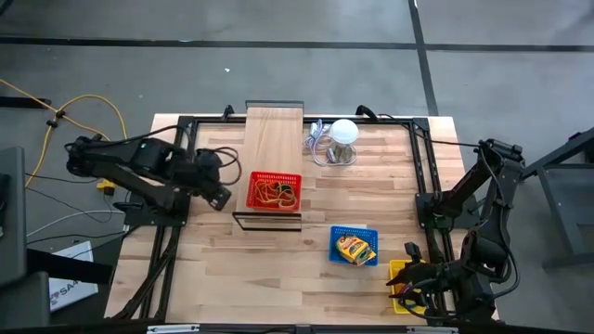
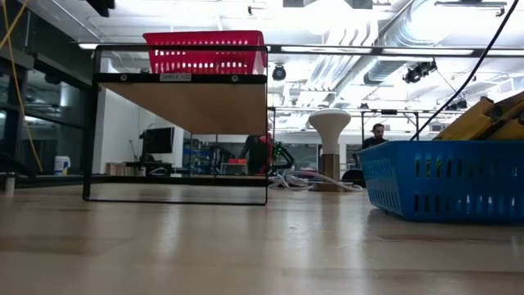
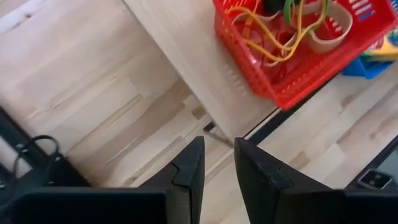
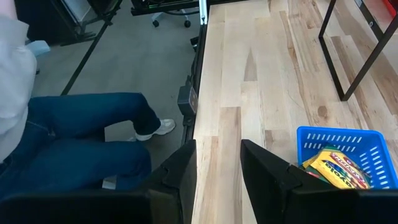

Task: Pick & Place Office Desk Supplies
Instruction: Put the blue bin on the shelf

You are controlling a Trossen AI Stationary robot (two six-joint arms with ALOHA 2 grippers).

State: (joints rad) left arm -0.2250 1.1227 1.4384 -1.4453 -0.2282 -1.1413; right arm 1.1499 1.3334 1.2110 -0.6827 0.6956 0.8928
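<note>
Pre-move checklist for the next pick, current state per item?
1. Left gripper empty: ok, fingers slightly apart, nothing between them.
2. Right gripper empty: ok, same small gap.
3. Red plastic mesh basket seated on the pale wooden board: ok; it holds tan, yellow and green rubber bands.
4. Blue plastic mesh basket upright on the wooden table: ok; it holds yellow printed packs.
5. Loose items left on the table: yes; a white lamp with its cable and a yellow basket seen.
6. Table edge by the right arm clear: not ok, person's jeans-clad leg is close.
</note>
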